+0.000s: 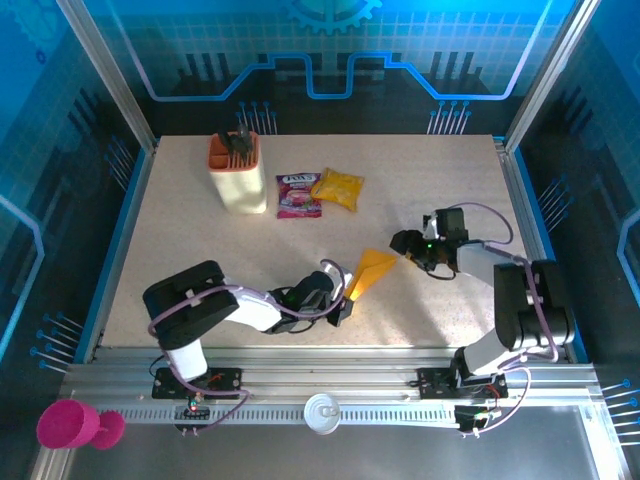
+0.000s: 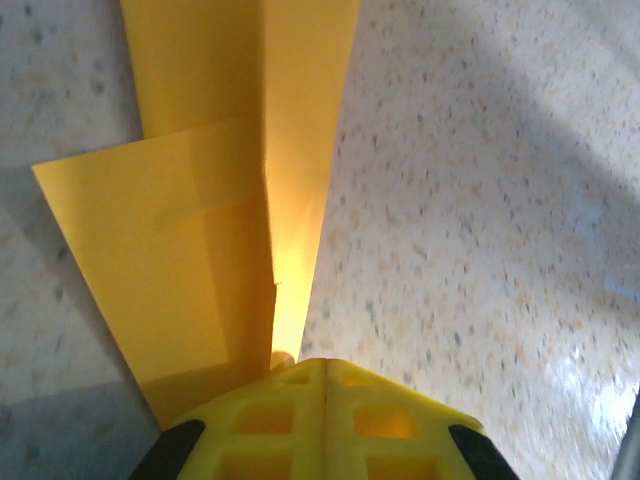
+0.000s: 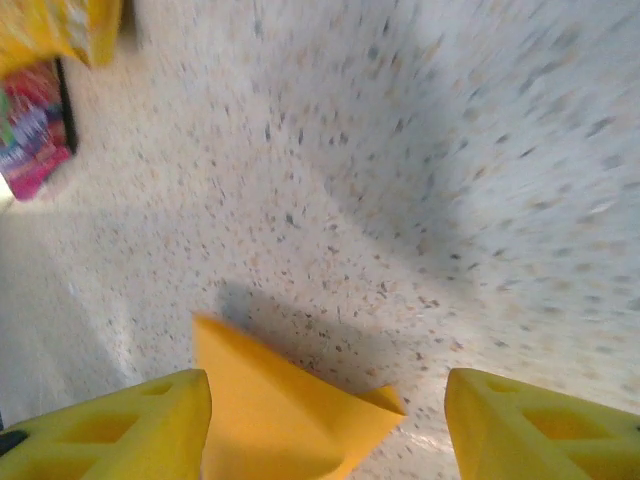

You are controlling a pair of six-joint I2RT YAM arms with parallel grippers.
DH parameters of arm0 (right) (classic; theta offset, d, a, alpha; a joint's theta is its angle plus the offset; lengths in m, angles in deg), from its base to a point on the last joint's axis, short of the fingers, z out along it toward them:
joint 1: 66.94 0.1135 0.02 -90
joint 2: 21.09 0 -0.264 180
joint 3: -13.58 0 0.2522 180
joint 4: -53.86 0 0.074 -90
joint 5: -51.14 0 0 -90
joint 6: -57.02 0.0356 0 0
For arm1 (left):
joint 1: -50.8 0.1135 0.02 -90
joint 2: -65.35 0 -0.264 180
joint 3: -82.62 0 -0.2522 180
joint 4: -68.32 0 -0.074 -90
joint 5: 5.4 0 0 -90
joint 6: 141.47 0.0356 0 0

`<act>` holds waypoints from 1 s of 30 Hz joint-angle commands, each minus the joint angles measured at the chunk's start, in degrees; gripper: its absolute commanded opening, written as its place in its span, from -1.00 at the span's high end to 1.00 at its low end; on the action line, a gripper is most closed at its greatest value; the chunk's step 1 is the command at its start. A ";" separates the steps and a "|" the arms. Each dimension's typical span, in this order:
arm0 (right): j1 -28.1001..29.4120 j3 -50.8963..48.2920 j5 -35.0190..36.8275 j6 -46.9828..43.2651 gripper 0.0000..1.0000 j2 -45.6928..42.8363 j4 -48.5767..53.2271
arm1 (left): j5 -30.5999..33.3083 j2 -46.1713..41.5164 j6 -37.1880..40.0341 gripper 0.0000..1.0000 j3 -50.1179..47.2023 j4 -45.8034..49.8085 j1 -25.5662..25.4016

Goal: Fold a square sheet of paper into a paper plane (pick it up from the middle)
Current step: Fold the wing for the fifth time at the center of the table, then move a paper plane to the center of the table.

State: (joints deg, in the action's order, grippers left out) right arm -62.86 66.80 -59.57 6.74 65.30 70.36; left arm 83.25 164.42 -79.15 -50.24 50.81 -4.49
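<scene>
The square sheet of paper (image 1: pixel 372 272) is orange-yellow and folded into a long wedge, roughly a paper plane shape. It slants up from the table in front of the arms. My left gripper (image 1: pixel 345 300) is shut and empty at its narrow near end. In the left wrist view the closed yellow fingers (image 2: pixel 325 375) sit just beside the centre fold, and the folded flaps of the paper (image 2: pixel 200 240) spread away from them. My right gripper (image 1: pixel 405 243) is open at the paper's wide far end. In the right wrist view a corner of the paper (image 3: pixel 280 410) sits between the spread fingers (image 3: pixel 110 430), touching neither.
A cream holder (image 1: pixel 238 172) with an orange top stands at the back left. A purple-red packet (image 1: pixel 298 195) and a glossy yellow snack bag (image 1: pixel 337 187) lie beside it. A pink cup (image 1: pixel 68 425) sits off the table at the near left.
</scene>
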 commanded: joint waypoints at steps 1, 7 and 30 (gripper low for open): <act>-0.48 0.37 1.61 -0.60 -0.22 -6.41 5.92 | -0.22 -8.22 -2.44 0.67 3.30 13.82 0.15; 3.10 -7.54 -4.91 2.93 0.24 -10.65 0.98 | 2.00 -11.08 -3.84 0.00 11.49 21.33 8.27; 13.55 -19.31 -4.12 9.82 1.00 1.50 -20.93 | -10.65 10.14 -1.01 0.00 27.14 34.24 11.06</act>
State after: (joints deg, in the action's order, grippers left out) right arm -50.51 49.10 -64.77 16.14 62.57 55.08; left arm 75.38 172.37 -81.09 -24.93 82.33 8.19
